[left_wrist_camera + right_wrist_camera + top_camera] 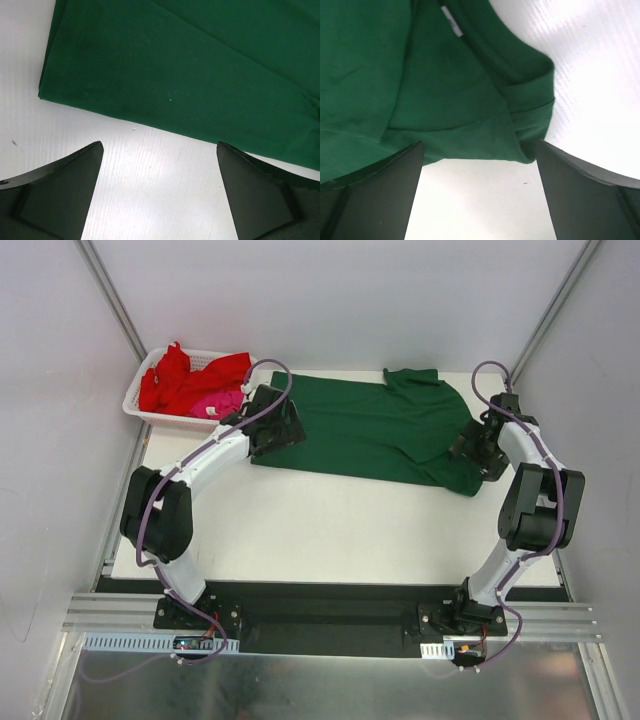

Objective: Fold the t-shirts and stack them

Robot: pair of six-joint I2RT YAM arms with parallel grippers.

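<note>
A dark green t-shirt (375, 430) lies spread across the far half of the table, folded lengthwise. My left gripper (278, 430) is open over the shirt's left bottom corner; its wrist view shows the hem (165, 80) just beyond the open fingers (75, 180). My right gripper (478, 452) is open at the shirt's right end; its wrist view shows the sleeve and collar (470, 85) with a small white label (451, 22). Red (180, 380) and pink (218, 403) t-shirts lie bundled in the basket.
A white mesh basket (136, 402) stands at the table's far left corner. Bare white tabletop (340, 530) lies between the shirt and the arm bases. Grey walls close in on both sides.
</note>
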